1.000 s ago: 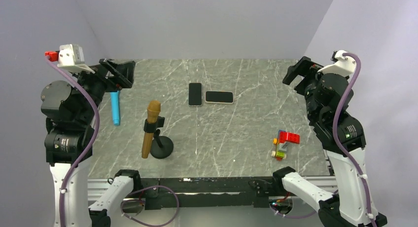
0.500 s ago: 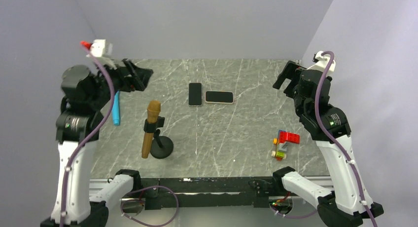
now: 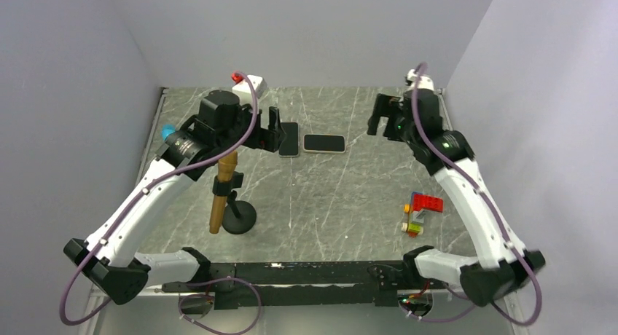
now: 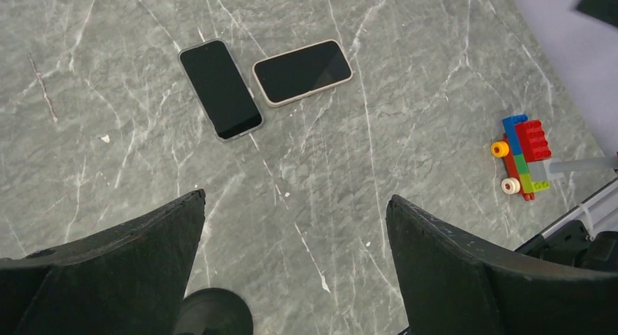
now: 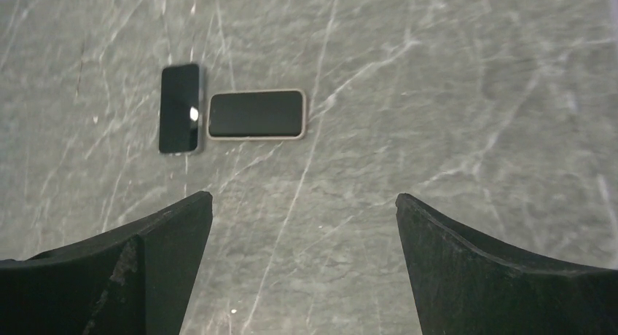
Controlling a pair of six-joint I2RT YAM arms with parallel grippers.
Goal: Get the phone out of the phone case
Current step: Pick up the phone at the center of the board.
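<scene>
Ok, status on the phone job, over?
Open and empty: left gripper, right gripper. Flat on table: phone in pale case, untouched. In the way: dark phone close beside it.

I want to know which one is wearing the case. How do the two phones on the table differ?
The dark-edged phone has a thin dark rim, while the cream-rimmed phone has a pale border all round, probably the case. In the top view the dark-edged phone runs up and down the picture; the cream-rimmed phone lies crosswise, to its right. Both lie flat with dark screens up, close together.
</scene>
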